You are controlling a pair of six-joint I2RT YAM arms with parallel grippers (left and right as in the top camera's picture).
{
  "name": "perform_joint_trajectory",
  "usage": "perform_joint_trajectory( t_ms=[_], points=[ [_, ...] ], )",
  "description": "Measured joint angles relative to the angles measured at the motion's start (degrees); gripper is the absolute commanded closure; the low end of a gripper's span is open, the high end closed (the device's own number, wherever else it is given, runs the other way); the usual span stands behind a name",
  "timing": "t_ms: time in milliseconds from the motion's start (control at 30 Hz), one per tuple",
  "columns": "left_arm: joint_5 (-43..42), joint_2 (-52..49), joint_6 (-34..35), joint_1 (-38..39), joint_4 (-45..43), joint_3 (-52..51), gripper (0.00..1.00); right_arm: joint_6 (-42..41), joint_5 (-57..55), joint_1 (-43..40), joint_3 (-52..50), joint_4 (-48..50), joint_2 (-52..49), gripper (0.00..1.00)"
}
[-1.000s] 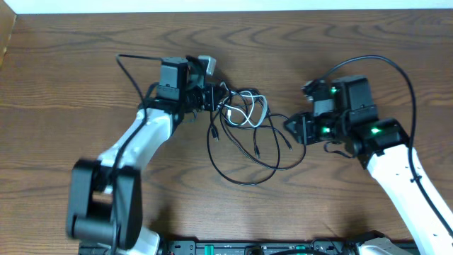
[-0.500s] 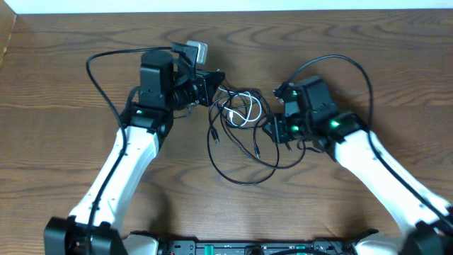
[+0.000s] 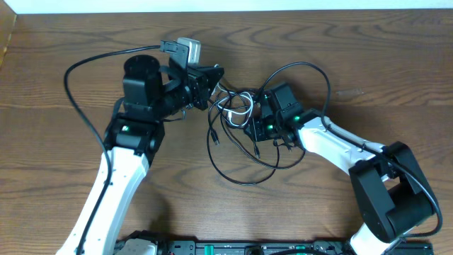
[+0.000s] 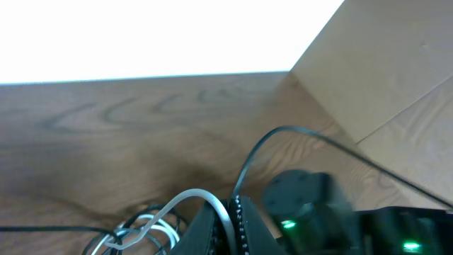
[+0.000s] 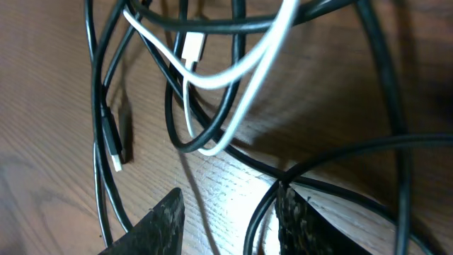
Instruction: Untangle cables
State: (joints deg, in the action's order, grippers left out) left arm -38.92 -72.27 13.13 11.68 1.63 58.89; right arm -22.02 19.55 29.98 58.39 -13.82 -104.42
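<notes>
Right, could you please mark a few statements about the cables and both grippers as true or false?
1. One white cable lies among the black cables. True.
2. The right gripper is clamped shut on a black cable. False: its jaws stand apart above the tangle.
3. The left gripper is shut. True; the white cable runs into its tips.
4. The cables lie in separate straight rows. False: they cross one another in overlapping loops.

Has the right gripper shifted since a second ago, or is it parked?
Yes. The right gripper has swung left, from right of the cables to over the tangle's right side, close beside the white cable.
</notes>
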Motion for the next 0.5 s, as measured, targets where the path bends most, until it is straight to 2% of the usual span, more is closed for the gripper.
perform_joint_trajectory(
  t_ms=[500],
  points=[
    [-0.2,16.48,3.85,0.0,0.11,0.02,0.93,-0.17,0.2,0.48,0.0,5.07,-0.09,0.57]
  ],
)
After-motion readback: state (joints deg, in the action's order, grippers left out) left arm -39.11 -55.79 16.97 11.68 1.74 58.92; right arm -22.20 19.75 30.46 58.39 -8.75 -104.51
